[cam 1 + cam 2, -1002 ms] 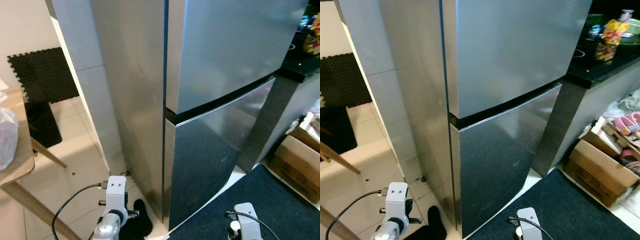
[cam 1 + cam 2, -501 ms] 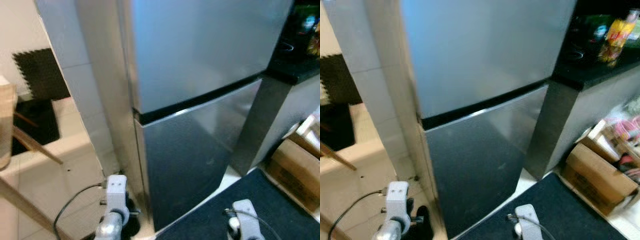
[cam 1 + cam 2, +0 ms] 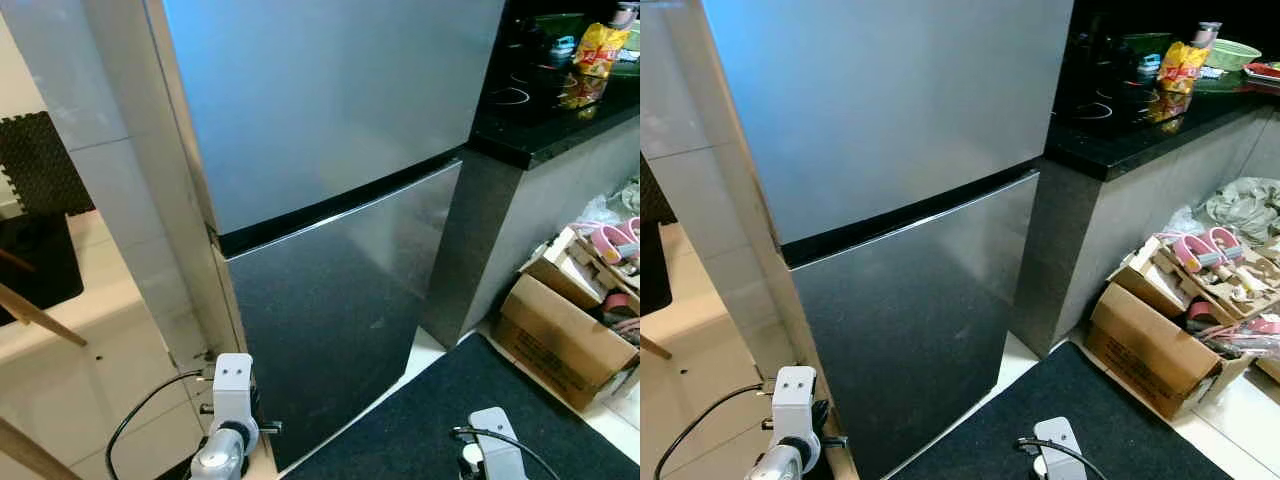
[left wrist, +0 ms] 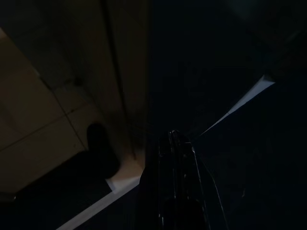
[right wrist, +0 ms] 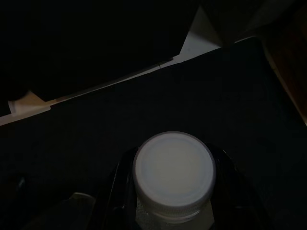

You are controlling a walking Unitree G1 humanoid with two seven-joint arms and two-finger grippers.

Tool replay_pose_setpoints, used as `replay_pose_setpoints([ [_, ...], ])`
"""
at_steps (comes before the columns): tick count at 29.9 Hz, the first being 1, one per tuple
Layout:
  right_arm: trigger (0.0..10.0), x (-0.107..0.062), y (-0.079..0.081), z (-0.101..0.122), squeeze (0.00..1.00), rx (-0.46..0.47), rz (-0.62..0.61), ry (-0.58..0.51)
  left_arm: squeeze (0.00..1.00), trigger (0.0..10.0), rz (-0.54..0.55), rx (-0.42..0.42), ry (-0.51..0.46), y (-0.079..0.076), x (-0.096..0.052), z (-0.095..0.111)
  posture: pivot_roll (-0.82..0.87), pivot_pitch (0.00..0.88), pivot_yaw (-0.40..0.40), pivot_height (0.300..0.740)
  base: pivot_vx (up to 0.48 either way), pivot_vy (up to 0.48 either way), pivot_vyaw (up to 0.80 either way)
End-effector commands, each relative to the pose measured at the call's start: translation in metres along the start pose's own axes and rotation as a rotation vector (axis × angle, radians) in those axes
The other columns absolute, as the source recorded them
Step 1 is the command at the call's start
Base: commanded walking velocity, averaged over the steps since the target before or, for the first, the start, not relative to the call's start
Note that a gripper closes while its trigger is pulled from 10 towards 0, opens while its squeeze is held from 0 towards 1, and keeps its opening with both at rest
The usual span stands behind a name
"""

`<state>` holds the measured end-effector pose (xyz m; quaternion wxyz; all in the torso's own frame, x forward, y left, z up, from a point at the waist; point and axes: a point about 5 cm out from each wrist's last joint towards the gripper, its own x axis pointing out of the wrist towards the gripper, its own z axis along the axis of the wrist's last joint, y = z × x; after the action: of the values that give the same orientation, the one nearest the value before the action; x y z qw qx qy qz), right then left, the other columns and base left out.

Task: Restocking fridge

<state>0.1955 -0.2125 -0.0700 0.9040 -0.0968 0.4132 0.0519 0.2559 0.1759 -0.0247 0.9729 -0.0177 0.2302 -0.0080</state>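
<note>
Left eye view looks down on a tall steel fridge (image 3: 330,150), both doors closed: a lighter upper door and a darker lower door (image 3: 330,330) parted by a black seam. Every place below is given from this fridge. Against its right side stands a dark bench (image 3: 560,130) with a black glossy top, carrying a yellow snack bag (image 3: 598,45) and, farther along, a green bowl (image 3: 1230,52). On the floor before that bench, to the fridge's right, sits an open cardboard box (image 3: 555,335) with pink slippers (image 3: 1200,250) and other small items in it. A dark blue mat (image 3: 400,430) lies on the floor in front of the fridge's lower door. To the fridge's left rises a pale tiled wall (image 3: 80,130), with light floor tiles at its foot.

Both silver arms hang low in front of the fridge's base. The left pincer (image 4: 175,143) points at the floor by the fridge's bottom corner, its black fingers close together with nothing between them. The right pincer (image 5: 173,191) is clamped on a bottle (image 5: 173,175) with a white screw cap, held over the dark mat, outside the closed fridge.
</note>
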Motion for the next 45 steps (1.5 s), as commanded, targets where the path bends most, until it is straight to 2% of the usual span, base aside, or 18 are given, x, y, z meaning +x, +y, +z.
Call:
replay_pose_setpoints([
  [1, 10.0, 0.001, -0.001, 0.006, 0.0, -0.011, -0.003, -0.032, 0.0, 10.0, 0.008, 0.017, -0.003, 0.004, -0.002, -0.002, -0.01, 0.0, -0.013, 0.726, 0.0, 0.0, 0.0],
  [4, 10.0, 0.001, -0.001, 0.007, 0.0, -0.011, -0.004, -0.034, 0.0, 10.0, 0.024, 0.03, -0.048, 0.006, 0.0, 0.007, -0.01, 0.0, -0.012, 0.726, 0.0, 0.0, 0.0],
  [5, 10.0, 0.001, -0.001, 0.007, 0.0, -0.011, -0.004, -0.035, 0.0, 10.0, 0.07, 0.012, -0.101, 0.012, 0.003, 0.018, -0.01, 0.0, -0.012, 0.726, 0.0, 0.0, 0.0],
  [6, 10.0, 0.001, -0.001, 0.007, 0.0, -0.011, -0.006, -0.037, 0.0, 6.1, 0.166, -0.018, -0.175, 0.025, 0.007, 0.038, -0.01, 0.0, -0.007, 0.726, 0.0, 0.0, 0.0],
  [8, 10.0, 0.001, -0.001, 0.007, 0.0, -0.01, -0.007, -0.037, 0.0, 6.1, 0.205, -0.025, -0.194, 0.03, 0.008, 0.044, -0.01, 0.0, -0.007, 0.726, 0.0, 0.0, 0.0],
  [9, 10.0, 0.001, -0.001, 0.007, 0.0, -0.009, -0.007, -0.037, 0.0, 0.0, 0.23, -0.034, -0.216, 0.035, 0.01, 0.053, -0.02, 0.003, 0.001, 0.726, 0.0, 0.0, 0.0],
  [12, 10.0, -0.001, -0.002, 0.003, 0.0, -0.001, -0.014, -0.033, 0.0, 0.0, 0.254, -0.032, -0.314, 0.048, 0.015, 0.087, -0.03, 0.008, 0.011, 0.726, 0.0, 0.0, 0.0],
  [20, 10.0, -0.005, -0.005, -0.009, 0.0, 0.016, -0.032, -0.016, 0.0, 0.0, 0.268, -0.043, -0.364, 0.063, 0.021, 0.119, -0.06, 0.034, 0.039, 0.726, 0.0, 0.0, 0.0],
  [21, 10.0, -0.005, -0.006, -0.01, 0.0, 0.017, -0.035, -0.015, 0.0, 2.9, 0.235, -0.032, -0.362, 0.06, 0.023, 0.125, -0.06, 0.034, 0.039, 0.726, 0.0, 0.0, 0.0],
  [22, 10.0, -0.006, -0.007, -0.011, 0.0, 0.018, -0.04, -0.015, 0.0, 4.3, 0.212, -0.022, -0.362, 0.058, 0.025, 0.13, -0.07, 0.041, 0.043, 0.726, 0.0, 0.0, 0.0],
  [23, 10.0, -0.006, -0.007, -0.011, 0.0, 0.018, -0.04, -0.015, 0.0, 4.3, 0.212, -0.022, -0.362, 0.058, 0.025, 0.13, -0.07, 0.041, 0.043, 0.726, 0.0, 0.0, 0.0],
  [24, 10.0, -0.006, -0.009, -0.012, 0.0, 0.02, -0.046, -0.015, 0.0, 10.0, 0.174, -0.027, -0.366, 0.054, 0.028, 0.138, -0.08, 0.047, 0.046, 0.726, 0.0, 0.0, 0.0],
  [26, 10.0, -0.007, -0.01, -0.013, 0.0, 0.021, -0.051, -0.015, 0.0, 10.0, 0.15, -0.031, -0.369, 0.051, 0.03, 0.143, -0.08, 0.052, 0.048, 0.726, 0.0, 0.0, 0.0],
  [34, 10.0, -0.015, -0.026, -0.022, 0.0, 0.031, -0.093, -0.019, 0.0, 10.0, -0.083, -0.033, -0.397, 0.021, 0.042, 0.2, -0.14, 0.101, 0.071, 0.726, 0.0, 0.0, 0.0],
  [39, 10.0, -0.017, -0.028, -0.025, 0.0, 0.038, -0.106, -0.023, 0.0, 10.0, -0.211, -0.015, -0.405, 0.012, 0.042, 0.212, -0.15, 0.107, 0.08, 0.726, 0.0, 0.0, 0.0],
  [42, 10.0, -0.017, -0.028, -0.026, 0.0, 0.039, -0.107, -0.024, 0.0, 10.0, -0.232, -0.011, -0.404, 0.011, 0.042, 0.214, -0.15, 0.107, 0.08, 0.726, 0.0, 0.0, 0.0],
  [43, 10.0, -0.018, -0.027, -0.027, 0.0, 0.04, -0.107, -0.022, 0.0, 10.0, -0.307, 0.001, -0.395, 0.011, 0.04, 0.214, -0.15, 0.109, 0.075, 0.726, 0.0, 0.0, 0.0],
  [45, 10.0, -0.018, -0.027, -0.028, 0.0, 0.039, -0.106, -0.02, 0.01, 10.0, -0.34, 0.005, -0.391, 0.012, 0.039, 0.214, -0.15, 0.11, 0.072, 0.726, 0.0, 0.0, 0.0],
])
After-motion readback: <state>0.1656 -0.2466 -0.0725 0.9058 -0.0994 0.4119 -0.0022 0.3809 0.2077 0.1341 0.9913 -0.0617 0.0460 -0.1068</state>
